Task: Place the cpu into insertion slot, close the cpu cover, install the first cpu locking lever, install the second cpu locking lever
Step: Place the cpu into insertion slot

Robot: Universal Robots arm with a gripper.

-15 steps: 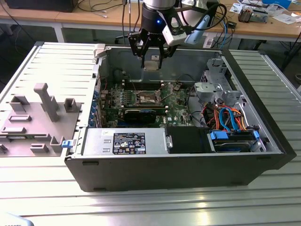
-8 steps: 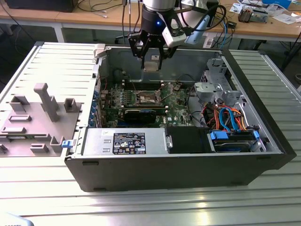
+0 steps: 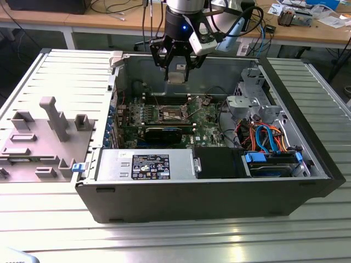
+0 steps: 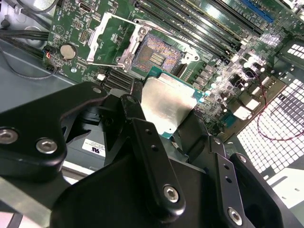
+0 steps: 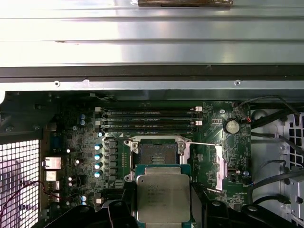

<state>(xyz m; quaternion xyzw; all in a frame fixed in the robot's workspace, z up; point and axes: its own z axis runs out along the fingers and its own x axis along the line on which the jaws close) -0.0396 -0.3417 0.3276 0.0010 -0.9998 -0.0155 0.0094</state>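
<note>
An open computer case [image 3: 219, 192] is lying on a ribbed metal table [image 3: 164, 241], its green motherboard [image 3: 207, 118] facing up. A silver power supply [image 3: 118, 164] is sitting along the near wall, with a black graphics card [image 3: 164, 133] lying just behind it. Toward the exterior view's right, orange and blue cables [image 3: 264, 134] are running down to a blue-edged drive bay [image 3: 272, 159]. A grey moulded fixture [image 3: 52, 118] is resting beside the case on the exterior view's left. In both wrist views, long memory slots [image 5: 147, 118] [image 4: 204, 19] are lying parallel across the board, a coin battery [image 5: 232, 126] [image 4: 68, 51] is sitting near black cables, and a perforated panel [image 5: 19, 161] [image 4: 280, 123] is letting light through. Wooden desks [image 3: 109, 16] are standing behind.
</note>
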